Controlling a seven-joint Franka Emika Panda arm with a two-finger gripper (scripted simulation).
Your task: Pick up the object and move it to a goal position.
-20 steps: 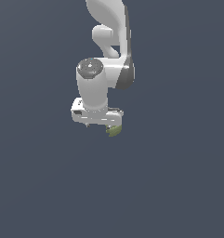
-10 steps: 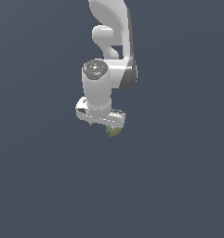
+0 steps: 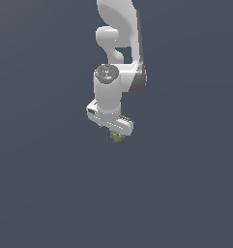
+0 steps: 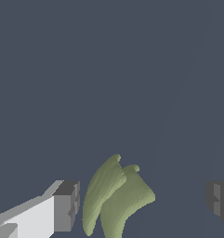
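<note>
Between spread claw [image 4: 142, 204] fingers, olive object [image 4: 115, 197] near one pad [image 4: 67, 204], untouched

One white arm [image 3: 119, 63], one olive-green object [image 4: 115, 197], seemingly nothing more.

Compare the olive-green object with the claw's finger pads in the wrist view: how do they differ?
The object is olive-green and lumpy with pointed lobes; the pads are grey and blocky. The object sits nearer one pad, with a wide gap to the other. The object lies between the open claw tips.
</note>
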